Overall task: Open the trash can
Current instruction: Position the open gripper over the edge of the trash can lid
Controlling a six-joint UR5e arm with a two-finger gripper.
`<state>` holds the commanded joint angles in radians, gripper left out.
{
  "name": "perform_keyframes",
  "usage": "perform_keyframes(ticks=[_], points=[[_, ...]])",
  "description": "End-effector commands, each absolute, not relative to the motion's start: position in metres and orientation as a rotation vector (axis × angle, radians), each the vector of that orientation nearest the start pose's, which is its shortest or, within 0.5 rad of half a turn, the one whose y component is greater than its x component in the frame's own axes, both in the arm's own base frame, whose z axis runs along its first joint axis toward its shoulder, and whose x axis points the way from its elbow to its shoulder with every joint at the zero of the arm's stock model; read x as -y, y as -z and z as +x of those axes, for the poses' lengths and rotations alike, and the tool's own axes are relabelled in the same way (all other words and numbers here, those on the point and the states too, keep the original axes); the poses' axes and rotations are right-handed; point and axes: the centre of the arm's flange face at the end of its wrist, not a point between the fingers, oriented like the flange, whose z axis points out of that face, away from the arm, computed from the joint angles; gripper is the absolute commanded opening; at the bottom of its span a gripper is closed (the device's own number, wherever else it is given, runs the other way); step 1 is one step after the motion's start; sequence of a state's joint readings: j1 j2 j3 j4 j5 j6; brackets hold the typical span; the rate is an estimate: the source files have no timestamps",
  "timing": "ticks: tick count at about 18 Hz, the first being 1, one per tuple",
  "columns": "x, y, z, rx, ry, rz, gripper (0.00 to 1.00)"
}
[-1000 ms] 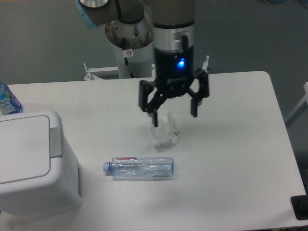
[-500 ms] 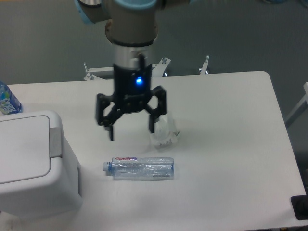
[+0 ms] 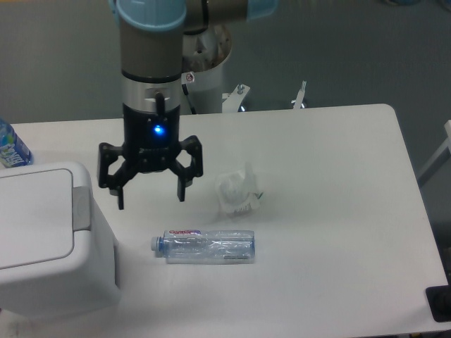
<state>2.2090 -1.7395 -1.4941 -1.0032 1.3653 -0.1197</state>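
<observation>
Leftward across the table point(image 3: 338, 211) the gripper point(image 3: 150, 196) has travelled, leaving the crumpled clear wrapper point(image 3: 237, 193) it hung over a second ago and arriving close to the trash can point(image 3: 49, 243). Its fingers are spread wide and grasp nothing. The trash can sits just left of the gripper and slightly nearer the camera, its lid shut flat, the grey push tab point(image 3: 81, 208) on the side facing the gripper. A clear plastic bottle point(image 3: 204, 246) lies on its side right of the trash can.
</observation>
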Motion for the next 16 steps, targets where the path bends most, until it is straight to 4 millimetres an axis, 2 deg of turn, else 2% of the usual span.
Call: perform_keyframes(ticks=[7,13,16], points=[[-0.577,-0.502,-0.214,0.876,0.111,-2.486,1.0],[-0.579,-0.497,-0.212,0.874,0.119,-2.497,1.0],[-0.583,-0.493,-0.204,0.861,0.124,-2.508,1.0]])
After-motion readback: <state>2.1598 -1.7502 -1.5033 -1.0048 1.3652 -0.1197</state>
